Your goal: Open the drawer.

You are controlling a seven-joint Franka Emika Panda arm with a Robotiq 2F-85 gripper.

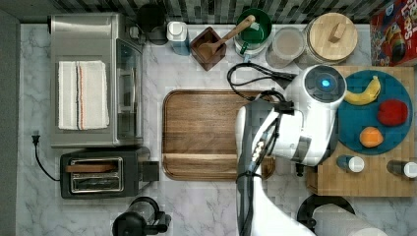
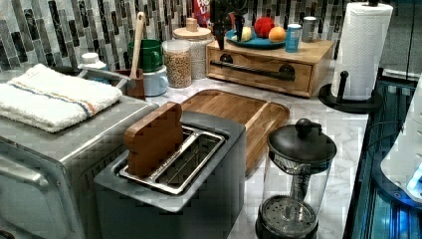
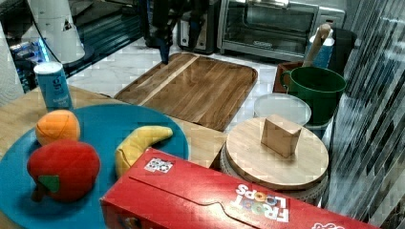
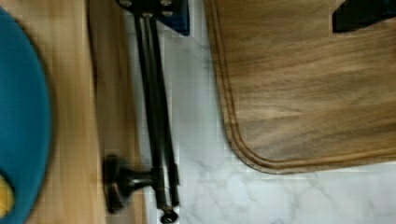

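The drawer [image 2: 259, 67] is a pale bamboo-coloured wooden unit with a long black bar handle [image 2: 251, 69] running across its front on two round mounts. In the left view it looks shut, its front flush with the box around it. It sits on the desk, just beside the walnut board's [image 2: 234, 112] far end, near the tiled wall.

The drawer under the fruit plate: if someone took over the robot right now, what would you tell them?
Gripper: fingers open, well above the black bar handle, not closed on it.
Drawer: shut, front flush with its pale wooden box, beside the walnut cutting board.
Under way: approach to the handle.
Left: close on the bar, then pull the drawer out toward the board.
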